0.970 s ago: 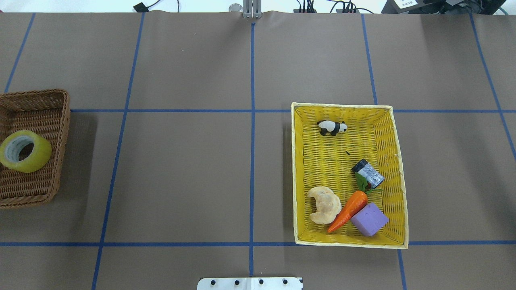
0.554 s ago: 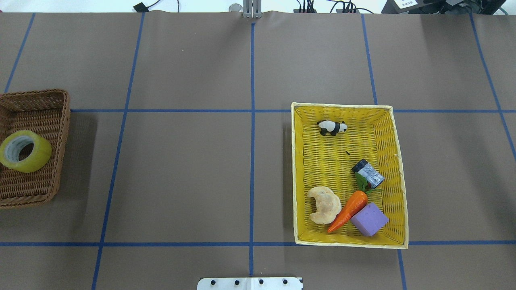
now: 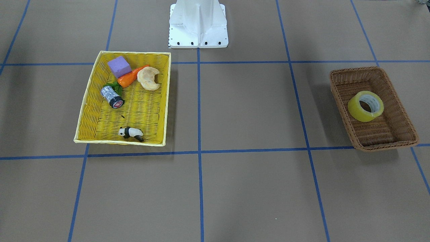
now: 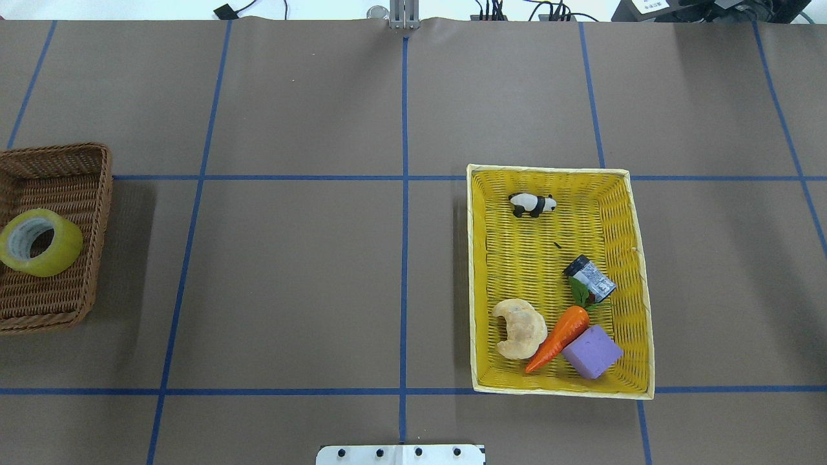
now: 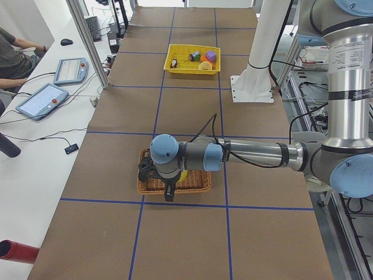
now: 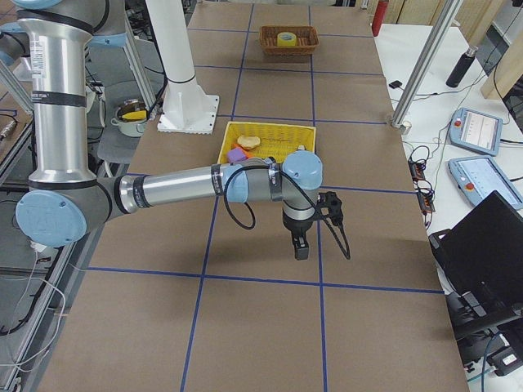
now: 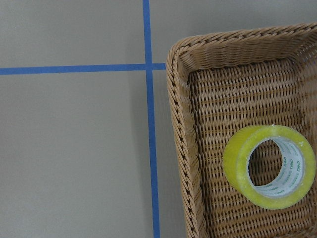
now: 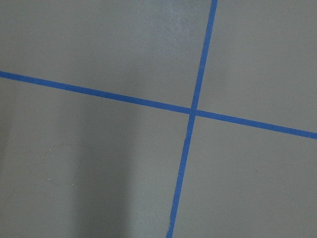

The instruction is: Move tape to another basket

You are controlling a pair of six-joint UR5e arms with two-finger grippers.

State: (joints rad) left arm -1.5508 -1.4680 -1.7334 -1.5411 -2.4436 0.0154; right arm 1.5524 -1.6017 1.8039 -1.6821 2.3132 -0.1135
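The tape, a yellowish roll with a whitish core, lies on its side in the brown wicker basket at the table's left edge. Both show in the front view, tape and basket, and in the left wrist view, tape and basket. My left gripper hangs over bare table beside that basket, seen only in the exterior left view. My right gripper hangs over bare table, seen only in the exterior right view. I cannot tell whether either is open or shut.
A shallow yellow woven tray on the right half holds a toy panda, a small silver-and-black cylinder, a carrot, a croissant and a purple block. The robot's white base stands at mid-table.
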